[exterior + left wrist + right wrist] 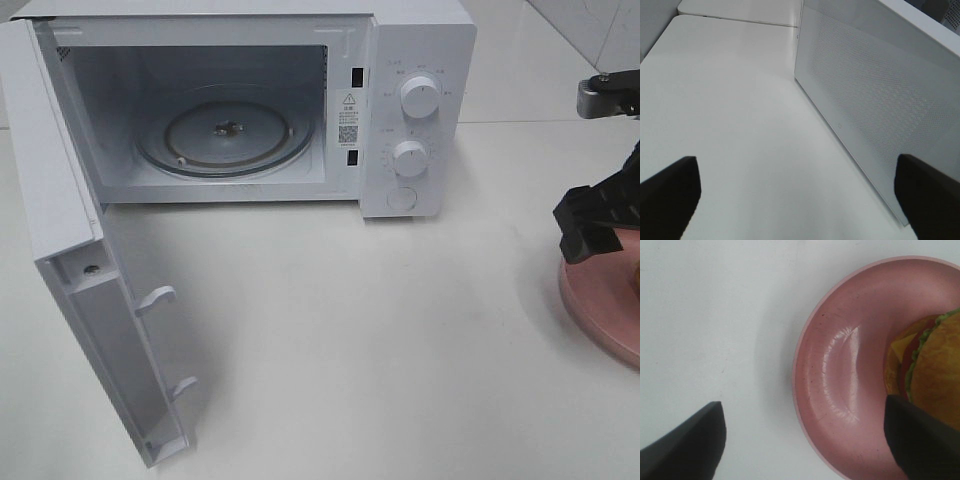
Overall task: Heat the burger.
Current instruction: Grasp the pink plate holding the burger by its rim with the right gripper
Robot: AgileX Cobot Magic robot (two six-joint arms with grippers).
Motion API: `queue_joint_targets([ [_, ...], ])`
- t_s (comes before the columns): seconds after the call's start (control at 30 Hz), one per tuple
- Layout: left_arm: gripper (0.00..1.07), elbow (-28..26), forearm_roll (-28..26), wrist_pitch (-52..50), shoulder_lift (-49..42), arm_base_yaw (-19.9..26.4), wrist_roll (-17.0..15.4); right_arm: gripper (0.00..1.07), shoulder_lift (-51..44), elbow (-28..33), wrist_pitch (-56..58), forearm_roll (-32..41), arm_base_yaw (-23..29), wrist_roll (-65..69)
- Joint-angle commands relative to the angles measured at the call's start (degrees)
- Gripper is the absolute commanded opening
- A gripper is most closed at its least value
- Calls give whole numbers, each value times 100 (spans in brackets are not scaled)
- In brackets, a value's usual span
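The burger point(937, 365), with a golden-brown bun, green lettuce and red and yellow layers, lies on a pink plate point(840, 370); only its edge shows in the exterior high view. My right gripper point(802, 440) is open and empty above the plate's rim, with one finger point(920, 435) close beside the burger and the other point(685, 440) over the bare table. In the exterior high view this gripper point(592, 232) hangs over the pink plate point(600, 300) at the far right. My left gripper point(800, 195) is open and empty, beside the microwave door point(875, 100).
The white microwave point(420, 110) stands at the back with its door point(70, 230) swung fully open to the left. Its glass turntable point(225, 130) holds nothing. White table point(380, 340) lies between the microwave and the plate.
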Motion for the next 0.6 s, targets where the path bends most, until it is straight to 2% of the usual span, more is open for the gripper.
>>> queue_joint_targets([
  [0.03, 98, 0, -6, -46, -92, 29, 0, 82, 149, -17, -86, -34, -69, -74],
  [0.6, 98, 0, -6, -46, -92, 29, 0, 79, 1209, -17, -848, -23, -74, 6],
])
